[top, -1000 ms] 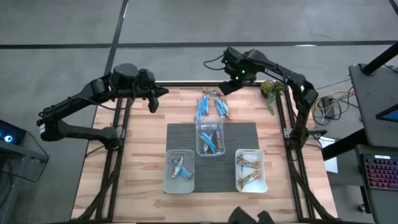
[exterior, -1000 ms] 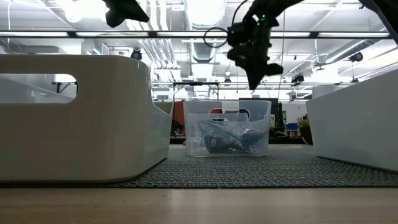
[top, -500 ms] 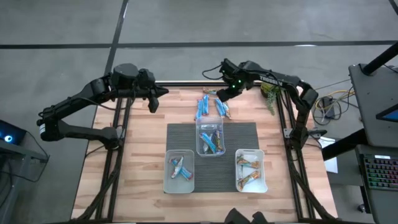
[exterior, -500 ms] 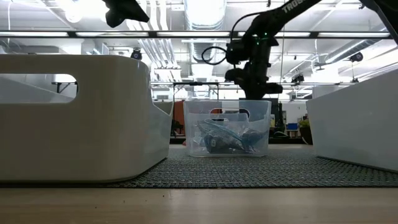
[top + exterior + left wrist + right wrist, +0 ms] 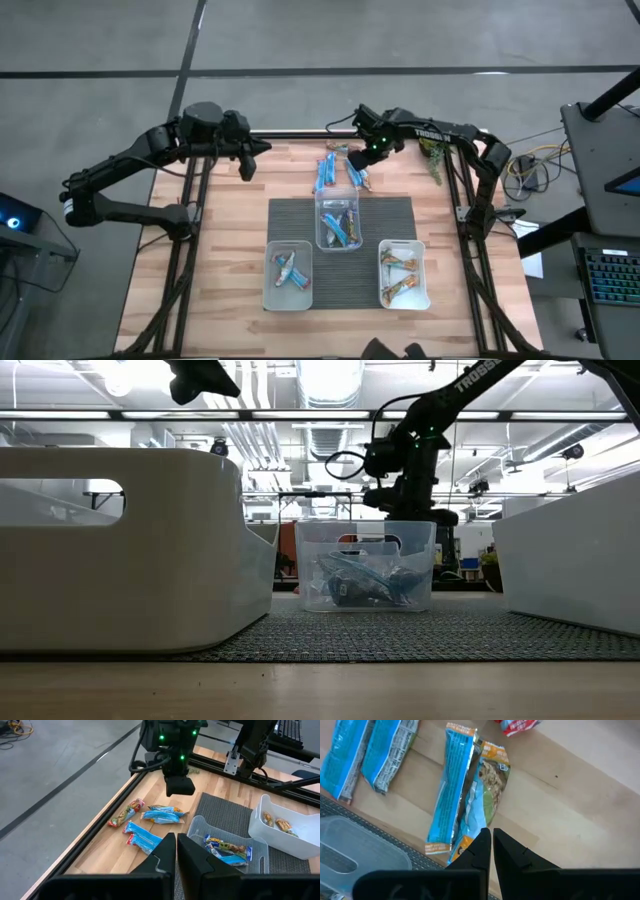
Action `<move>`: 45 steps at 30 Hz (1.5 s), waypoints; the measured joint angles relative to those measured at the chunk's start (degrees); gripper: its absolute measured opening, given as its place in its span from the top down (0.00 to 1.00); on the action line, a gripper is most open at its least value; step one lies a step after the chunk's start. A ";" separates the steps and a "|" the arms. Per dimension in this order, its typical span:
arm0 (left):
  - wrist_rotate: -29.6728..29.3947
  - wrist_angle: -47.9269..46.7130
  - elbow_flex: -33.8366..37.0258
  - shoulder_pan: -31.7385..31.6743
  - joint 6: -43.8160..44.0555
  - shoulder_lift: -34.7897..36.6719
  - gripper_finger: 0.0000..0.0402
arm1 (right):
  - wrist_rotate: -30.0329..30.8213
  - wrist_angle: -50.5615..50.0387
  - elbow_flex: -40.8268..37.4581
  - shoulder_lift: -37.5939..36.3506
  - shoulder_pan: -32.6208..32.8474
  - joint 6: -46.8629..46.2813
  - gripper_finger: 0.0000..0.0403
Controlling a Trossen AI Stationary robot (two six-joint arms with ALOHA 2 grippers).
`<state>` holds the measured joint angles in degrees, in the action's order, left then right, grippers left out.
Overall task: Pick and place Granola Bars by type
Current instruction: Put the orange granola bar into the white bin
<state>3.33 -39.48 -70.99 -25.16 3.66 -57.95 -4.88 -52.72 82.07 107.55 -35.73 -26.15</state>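
While our left pincer (image 5: 250,160) waits pressed together above the desk's (image 5: 230,250) far left corner, our right pincer (image 5: 362,165) hangs low over the loose Granola Bars (image 5: 338,170) at the far edge. Its fingers are pressed together with only a sliver between them, pinching nothing, as the right wrist view shows. Just under and ahead of its tips lie two orange-ended blue bars (image 5: 452,790) side by side. Two more blue bars (image 5: 367,755) lie just beside that cluster, and a red-tipped wrapper (image 5: 517,724) lies a little beyond it.

From the left wrist view we see the right pincer (image 5: 179,785) above the same scatter, a tan and red bar (image 5: 125,813) lying apart on the side away from the tubs. In front of the right pincer, toward the desk's middle, the centre tub (image 5: 340,222) on the dark mat (image 5: 290,220) holds blue bars. Farther on, the left tub (image 5: 288,276) holds blue and red bars, and the right tub (image 5: 404,274) holds tan ones.
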 joint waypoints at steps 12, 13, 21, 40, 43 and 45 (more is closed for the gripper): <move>0.00 0.00 0.03 -0.01 0.00 0.00 1.00 | -2.32 6.08 -1.93 0.00 0.63 -0.39 0.93; 0.00 0.00 0.03 -0.01 0.01 0.00 1.00 | -2.32 6.14 -2.19 0.00 0.63 -0.44 0.92; 0.01 0.00 0.03 -0.01 0.56 0.00 1.00 | -1.50 6.70 -3.90 0.00 0.63 -3.22 0.71; 0.02 -0.01 0.03 -0.01 2.58 0.00 1.00 | 0.58 10.86 -7.29 0.02 0.59 -7.40 0.31; 0.04 0.00 0.03 -0.01 2.82 0.00 1.00 | 0.63 12.05 -7.31 0.02 0.59 -7.62 0.30; 0.04 0.00 0.03 -0.01 2.84 0.00 1.00 | 0.87 12.43 -7.31 0.02 0.59 -8.26 0.30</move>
<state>3.37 -39.49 -70.96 -25.17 6.50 -57.95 -4.00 -40.29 74.76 107.57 -35.13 -34.41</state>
